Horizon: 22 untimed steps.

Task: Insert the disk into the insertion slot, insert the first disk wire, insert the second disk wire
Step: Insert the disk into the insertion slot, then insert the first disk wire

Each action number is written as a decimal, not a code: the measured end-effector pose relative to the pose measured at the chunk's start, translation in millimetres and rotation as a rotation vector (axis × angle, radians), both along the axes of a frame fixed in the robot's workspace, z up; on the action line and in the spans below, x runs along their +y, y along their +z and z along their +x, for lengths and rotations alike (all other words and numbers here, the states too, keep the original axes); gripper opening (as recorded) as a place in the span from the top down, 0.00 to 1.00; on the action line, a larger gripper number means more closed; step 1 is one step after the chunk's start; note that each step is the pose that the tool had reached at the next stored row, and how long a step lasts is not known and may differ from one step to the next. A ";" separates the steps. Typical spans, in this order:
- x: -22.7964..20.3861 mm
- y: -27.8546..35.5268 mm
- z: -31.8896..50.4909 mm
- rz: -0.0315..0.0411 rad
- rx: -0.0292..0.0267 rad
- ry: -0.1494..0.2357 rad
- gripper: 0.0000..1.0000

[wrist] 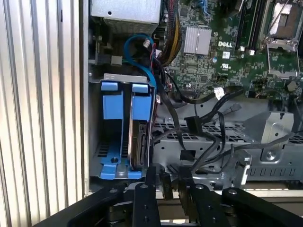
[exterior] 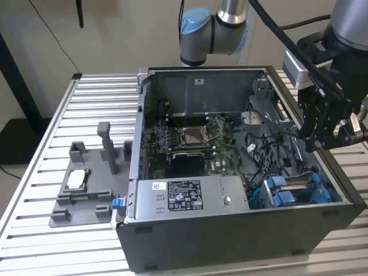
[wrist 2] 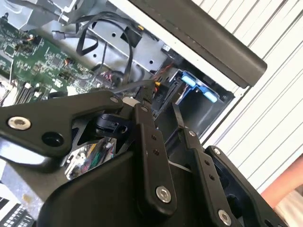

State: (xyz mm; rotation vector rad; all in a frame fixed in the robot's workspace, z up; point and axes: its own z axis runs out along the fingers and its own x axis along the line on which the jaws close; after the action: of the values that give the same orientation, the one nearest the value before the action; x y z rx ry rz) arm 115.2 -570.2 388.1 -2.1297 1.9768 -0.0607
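At the exterior view's left, a grey fixture (exterior: 80,198) lies on the slatted counter (exterior: 34,172); beside it the computer case (exterior: 230,241) rests on its side, open face up, presumably to give access from above; the power-supply box (exterior: 178,198) and motherboard (exterior: 190,144) occupy its middle; further right sits the insertion slot (exterior: 293,190); in the first wrist view the disk (wrist: 138,142) stands on edge inside that slot, its blue carrier level with the cage trim, so it appears seated; loose black wires (wrist: 199,137) lie just beside the cage; the hand (exterior: 315,135) hangs above this corner; whether it is open or holds anything cannot be told.
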 end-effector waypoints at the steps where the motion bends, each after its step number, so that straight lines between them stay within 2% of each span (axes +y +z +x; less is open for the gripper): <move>1: 0.0 -0.1 0.0 -0.0001 -0.0001 0.012 0.67; 3: 0.1 -0.2 0.0 0.0000 -0.0052 0.027 0.67; 6: 0.0 -0.3 0.2 0.0000 -0.0228 0.047 0.67; 8: -0.1 -0.5 1.0 0.0001 -0.0287 0.059 0.67; 15: -1.3 -1.3 6.3 0.0005 -0.0289 0.095 0.67; 22: -1.3 -1.4 6.6 0.0000 -0.0239 0.132 0.69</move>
State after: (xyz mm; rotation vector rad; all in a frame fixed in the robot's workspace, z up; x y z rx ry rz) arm 121.8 -571.5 386.7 -2.2429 1.8182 -0.0630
